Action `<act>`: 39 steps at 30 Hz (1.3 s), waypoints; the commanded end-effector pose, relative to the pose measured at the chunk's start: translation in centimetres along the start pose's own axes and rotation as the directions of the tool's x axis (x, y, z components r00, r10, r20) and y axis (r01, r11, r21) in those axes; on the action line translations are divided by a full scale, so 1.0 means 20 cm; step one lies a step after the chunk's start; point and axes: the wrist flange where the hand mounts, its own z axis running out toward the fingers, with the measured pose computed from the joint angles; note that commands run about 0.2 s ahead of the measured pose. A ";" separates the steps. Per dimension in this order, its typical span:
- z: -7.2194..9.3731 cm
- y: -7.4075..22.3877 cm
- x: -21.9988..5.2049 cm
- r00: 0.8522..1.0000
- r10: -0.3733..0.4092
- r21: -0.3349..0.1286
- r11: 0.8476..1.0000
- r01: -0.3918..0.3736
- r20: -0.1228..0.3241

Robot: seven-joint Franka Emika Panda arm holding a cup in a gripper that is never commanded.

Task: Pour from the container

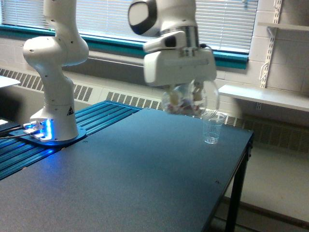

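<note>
The container (186, 101) is a clear rounded bowl-like cup with small pinkish and white pieces inside. It hangs in the air under the white arm's hand, and my gripper (190, 94) is shut on it. Its wide rim faces the exterior view's right, tilted toward the small tapered clear cup (212, 128). That small cup stands upright on the dark table (145, 174), just below and to the right of the container's rim. The fingers are mostly hidden behind the container and the hand's housing.
The arm's white base (53, 121) stands on a blue ribbed plate at the exterior view's left. The table's right edge (241, 159) drops off close beside the small cup. A window with blinds and a wall heater run behind.
</note>
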 end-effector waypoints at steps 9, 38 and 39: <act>-0.16 -0.25 -0.85 0.990 -0.076 0.066 0.995 0.069 0.120; -0.13 -0.17 -1.89 0.957 -0.159 0.034 0.987 0.155 0.243; -0.13 -0.17 -1.92 0.956 -0.158 0.030 0.987 0.156 0.248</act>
